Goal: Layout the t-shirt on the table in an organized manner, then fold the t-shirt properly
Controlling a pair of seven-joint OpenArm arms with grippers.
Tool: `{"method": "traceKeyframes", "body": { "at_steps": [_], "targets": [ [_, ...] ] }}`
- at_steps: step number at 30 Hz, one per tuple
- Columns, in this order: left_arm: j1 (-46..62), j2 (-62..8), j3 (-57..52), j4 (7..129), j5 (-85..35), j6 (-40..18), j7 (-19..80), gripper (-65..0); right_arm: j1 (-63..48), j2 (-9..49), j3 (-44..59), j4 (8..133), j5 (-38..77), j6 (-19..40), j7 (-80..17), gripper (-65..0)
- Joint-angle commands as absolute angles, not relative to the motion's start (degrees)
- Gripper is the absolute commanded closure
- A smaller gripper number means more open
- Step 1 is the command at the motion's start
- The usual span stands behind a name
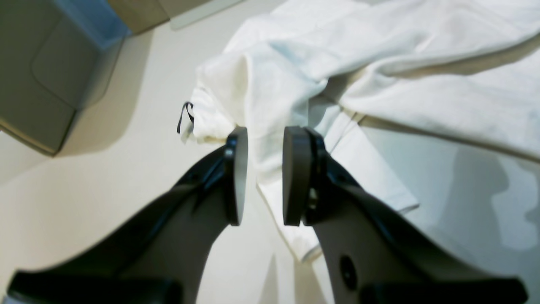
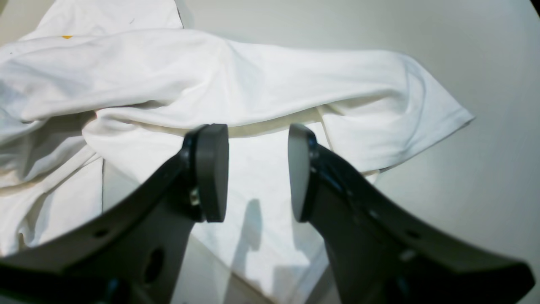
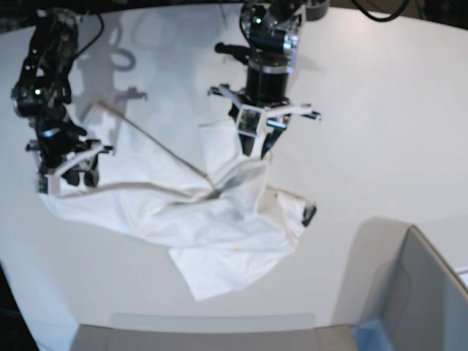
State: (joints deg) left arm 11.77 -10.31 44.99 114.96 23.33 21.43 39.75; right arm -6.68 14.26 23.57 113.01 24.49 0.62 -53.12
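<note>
Left wrist view: left gripper (image 1: 261,175) has its jaws parted, a clear gap between the pads, nothing clamped; a narrow strip of the t-shirt (image 1: 379,63) runs down through that gap on the table (image 1: 105,202) below, with the bunched bulk just ahead and to the right. A small black tag (image 1: 184,116) loops off the cloth's left edge; a grey box (image 1: 50,71) sits at top left. Right wrist view: right gripper (image 2: 257,173) also stands open, wider, holding nothing; the t-shirt (image 2: 211,80) lies rumpled ahead of and under the pads, a sleeve or hem corner reaching out to the right, bare table (image 2: 485,126) beyond. Base view: t-shirt (image 3: 183,212) lies crumpled in the middle-left of the table (image 3: 395,131), spread diagonally toward the near edge. Right gripper (image 3: 69,172) is at the cloth's left end, left gripper (image 3: 256,142) over its far upper fold; whether either touches fabric, cannot tell. Grey box (image 3: 431,292) sits at the near right corner.
</note>
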Motion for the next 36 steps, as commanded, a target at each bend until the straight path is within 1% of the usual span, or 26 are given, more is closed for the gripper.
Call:
{"method": "traceKeyframes", "body": {
  "at_steps": [1,4,36],
  "targets": [
    [11.65,-9.89,44.97,116.18,24.31,22.02,37.23,-15.4,-6.02,14.99,23.78,114.07,24.92,0.92,-51.82,-24.0],
    [11.82,-9.89,44.97,116.18,24.31,22.02,35.82,-15.4,-6.11,14.99,23.78,114.07,24.92,0.92,-51.82,-24.0],
    [11.74,-9.89,44.97,116.18,24.31,22.02,35.65,-15.4,-5.93,15.34,23.78,114.07,24.92,0.92,-51.82,-24.0]
  ]
}}
